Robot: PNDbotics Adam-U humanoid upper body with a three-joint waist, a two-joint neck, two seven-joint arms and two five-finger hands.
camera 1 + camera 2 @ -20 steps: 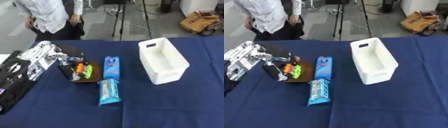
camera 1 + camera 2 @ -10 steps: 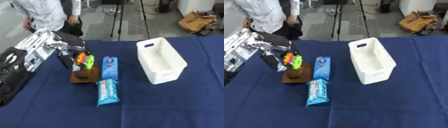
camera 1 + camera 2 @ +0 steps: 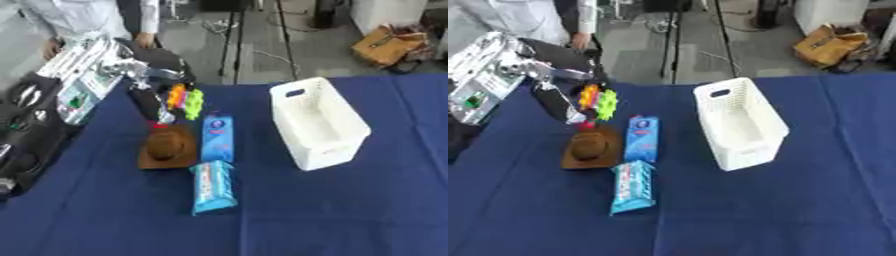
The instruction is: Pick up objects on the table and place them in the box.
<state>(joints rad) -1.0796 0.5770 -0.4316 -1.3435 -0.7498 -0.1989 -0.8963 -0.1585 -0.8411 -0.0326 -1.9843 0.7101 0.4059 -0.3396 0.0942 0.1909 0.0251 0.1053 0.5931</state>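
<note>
Your left hand [image 3: 149, 87], upper left of the frame, pinches the colourful toy [image 3: 185, 98] above the brown hat [image 3: 168, 147] on the bench [image 3: 350, 210].

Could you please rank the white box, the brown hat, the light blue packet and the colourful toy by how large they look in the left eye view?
1. white box, clearly largest.
2. light blue packet and brown hat: they look much alike, so I would not rank them.
3. colourful toy, smallest, held up in the left hand.
</note>
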